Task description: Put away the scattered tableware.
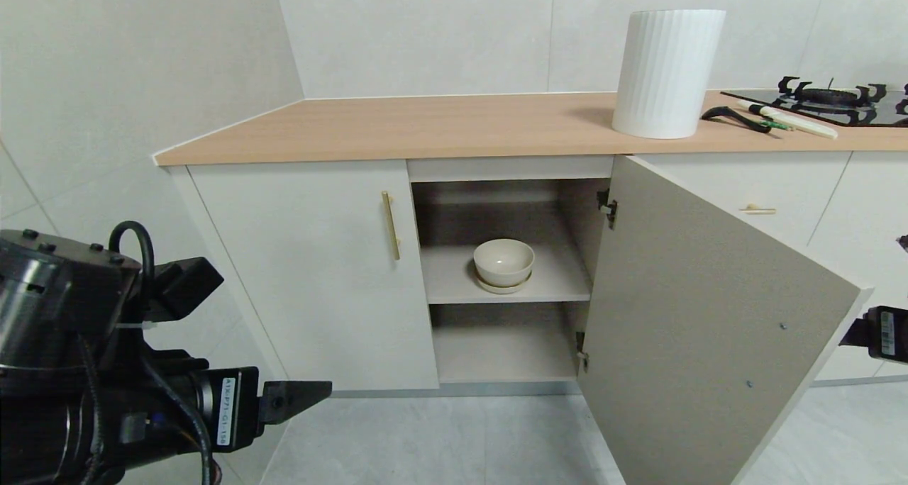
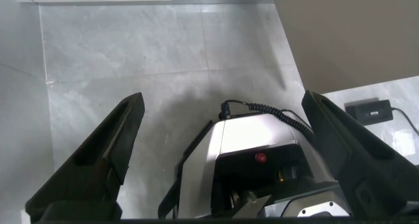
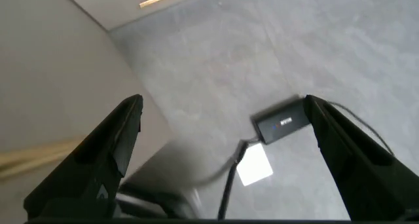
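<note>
Inside the open cabinet, we see a cream bowl [image 1: 504, 260] resting on a small plate [image 1: 502, 286]. Both sit around the middle of the upper shelf [image 1: 450, 281], toward its front edge. The cabinet door [image 1: 709, 315] stands swung wide to the right, and the neighbouring door [image 1: 312, 272] with the gold handle [image 1: 391, 225] is closed.

The left arm [image 1: 106, 378] hangs low before that closed door. The left jaws are spread wide with nothing between them, over the tiled floor [image 2: 163, 54], below the shelf and well apart from the bowl. The right arm [image 1: 879, 332] shows past the outer edge of the open door, which lies between it and the bowl. The right jaws are likewise spread and hold nothing, above a small black box [image 3: 283, 121] with a cable on the floor.

On the desk [image 1: 425, 127], a white ribbed canister [image 1: 667, 74] stands near the front edge. A black-handled tool [image 1: 734, 116] and a cream-handled one [image 1: 794, 121] lie beside the hob [image 1: 837, 102].
</note>
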`<state>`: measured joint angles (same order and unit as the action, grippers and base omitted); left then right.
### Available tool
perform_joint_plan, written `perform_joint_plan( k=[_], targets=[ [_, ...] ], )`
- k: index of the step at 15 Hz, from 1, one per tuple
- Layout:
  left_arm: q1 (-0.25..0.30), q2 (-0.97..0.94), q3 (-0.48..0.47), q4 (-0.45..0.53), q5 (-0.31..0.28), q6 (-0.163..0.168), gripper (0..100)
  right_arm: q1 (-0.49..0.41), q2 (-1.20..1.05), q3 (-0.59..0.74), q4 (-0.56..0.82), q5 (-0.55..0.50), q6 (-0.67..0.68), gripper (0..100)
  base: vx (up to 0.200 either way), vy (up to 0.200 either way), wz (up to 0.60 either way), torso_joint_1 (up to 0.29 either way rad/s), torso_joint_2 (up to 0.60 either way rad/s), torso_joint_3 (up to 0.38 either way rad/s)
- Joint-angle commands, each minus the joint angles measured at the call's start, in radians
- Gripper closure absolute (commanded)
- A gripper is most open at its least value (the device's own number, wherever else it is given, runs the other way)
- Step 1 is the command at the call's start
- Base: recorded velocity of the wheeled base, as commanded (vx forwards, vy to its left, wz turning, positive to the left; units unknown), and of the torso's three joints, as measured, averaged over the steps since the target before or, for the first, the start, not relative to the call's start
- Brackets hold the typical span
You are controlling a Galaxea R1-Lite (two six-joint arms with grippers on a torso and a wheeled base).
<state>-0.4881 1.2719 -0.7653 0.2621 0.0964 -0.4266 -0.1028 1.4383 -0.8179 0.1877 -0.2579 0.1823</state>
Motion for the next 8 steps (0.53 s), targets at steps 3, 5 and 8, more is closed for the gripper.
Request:
perform_joint_plan(
  k=[3, 5, 8],
  targets=[
    [0.0, 0.001, 0.0, 0.0, 0.0, 0.0, 0, 0.089, 0.06, 0.025, -0.028, 0.0, 0.072, 0, 0.0, 0.0, 0.0, 0.0, 0.0, 0.0],
    [0.0, 0.001, 0.0, 0.0, 0.0, 0.0, 0, 0.12, 0.074, 0.028, -0.028, 0.002, 0.105, 0, 0.0, 0.0, 0.0, 0.0, 0.0, 0.0],
    [0.0, 0.001, 0.0, 0.0, 0.0, 0.0, 0, 0.184, 0.088, 0.048, -0.06, 0.0, 0.143, 0, 0.0, 0.0, 0.0, 0.0, 0.0, 0.0]
  ],
)
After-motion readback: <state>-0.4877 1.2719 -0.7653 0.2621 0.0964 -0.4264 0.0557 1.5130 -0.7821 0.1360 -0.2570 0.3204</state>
